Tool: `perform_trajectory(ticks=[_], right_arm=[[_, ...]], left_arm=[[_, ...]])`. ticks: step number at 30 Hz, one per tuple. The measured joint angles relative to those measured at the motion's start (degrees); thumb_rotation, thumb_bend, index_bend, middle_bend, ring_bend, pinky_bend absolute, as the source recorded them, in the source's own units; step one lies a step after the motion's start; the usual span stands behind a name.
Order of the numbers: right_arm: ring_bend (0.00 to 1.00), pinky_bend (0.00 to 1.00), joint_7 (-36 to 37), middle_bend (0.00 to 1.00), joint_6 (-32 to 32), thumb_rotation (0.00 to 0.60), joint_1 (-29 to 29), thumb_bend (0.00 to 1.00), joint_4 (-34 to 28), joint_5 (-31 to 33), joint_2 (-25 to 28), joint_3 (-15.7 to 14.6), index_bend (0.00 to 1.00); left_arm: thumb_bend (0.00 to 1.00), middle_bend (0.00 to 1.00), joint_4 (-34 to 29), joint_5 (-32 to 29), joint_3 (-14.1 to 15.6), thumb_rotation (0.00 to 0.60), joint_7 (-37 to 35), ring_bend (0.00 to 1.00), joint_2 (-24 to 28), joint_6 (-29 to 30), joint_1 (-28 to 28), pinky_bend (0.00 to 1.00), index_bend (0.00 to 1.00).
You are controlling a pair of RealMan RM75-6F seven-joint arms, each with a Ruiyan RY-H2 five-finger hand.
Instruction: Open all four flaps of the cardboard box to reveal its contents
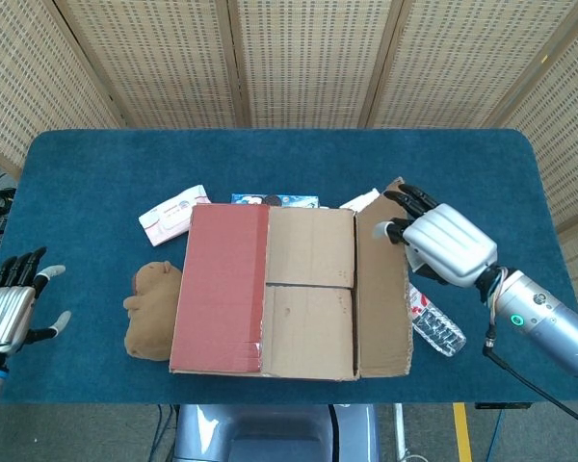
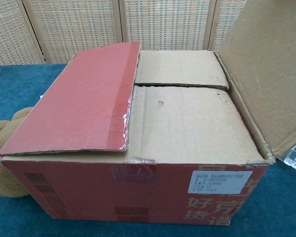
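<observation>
The cardboard box (image 1: pixel 270 289) sits at the near edge of the blue table (image 1: pixel 96 164), between the two robot hands, its long axis running from the robot outward. Its right flap (image 1: pixel 383 289) is folded out toward the right robot hand (image 1: pixel 441 243), whose dark fingertips (image 1: pixel 397 200) touch the flap's far corner; whether they pinch it cannot be told. The red left flap (image 1: pixel 220 289) lies closed, and the two inner flaps (image 1: pixel 308 289) lie flat. The left robot hand (image 1: pixel 8 313) hovers well away, fingers spread, holding nothing.

A plastic bottle (image 1: pixel 435 327) lies just beneath the right robot hand. A plush toy (image 1: pixel 149 310) rests against the box's left side. Beyond the box lie a pink-and-white packet (image 1: pixel 173 214) and a flat blue package (image 1: pixel 275 200).
</observation>
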Motion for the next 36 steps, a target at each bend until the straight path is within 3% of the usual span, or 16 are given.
perform_trajectory(ticks=[11, 16, 24, 30, 36], right_arm=[[0.00, 0.00, 5.3, 0.40, 3.5, 0.600, -4.2, 1.00, 3.2, -1.9, -0.3, -2.1, 0.30], [0.00, 0.00, 6.0, 0.30, 6.4, 0.600, -6.1, 1.00, 4.2, -1.4, -2.3, -2.6, 0.27], [0.00, 0.00, 3.5, 0.10, 12.8, 0.600, -10.3, 0.96, 5.4, 2.4, -7.1, -2.6, 0.11], [0.00, 0.00, -2.0, 0.02, 17.1, 0.600, -13.5, 0.93, 6.4, 6.6, -10.5, -2.6, 0.06], [0.00, 0.00, -8.8, 0.00, 21.1, 0.600, -16.6, 0.93, 6.7, 10.7, -14.3, -2.6, 0.05]], left_arm=[[0.33, 0.00, -1.2, 6.1, -1.3, 0.495, -3.4, 0.00, 3.3, -4.5, -4.3, 0.00, 0.19], [0.33, 0.00, -1.3, 9.4, -2.4, 0.497, -5.2, 0.00, 4.5, -6.6, -7.0, 0.00, 0.16], [0.36, 0.00, -1.3, 15.8, -4.4, 0.497, -11.4, 0.00, 6.4, -11.4, -12.9, 0.00, 0.13], [0.48, 0.00, -0.4, 20.7, -5.6, 0.497, -16.3, 0.00, 6.5, -16.3, -19.0, 0.00, 0.12], [0.61, 0.00, 1.0, 23.3, -6.3, 0.501, -19.7, 0.00, 5.0, -21.7, -24.8, 0.00, 0.12]])
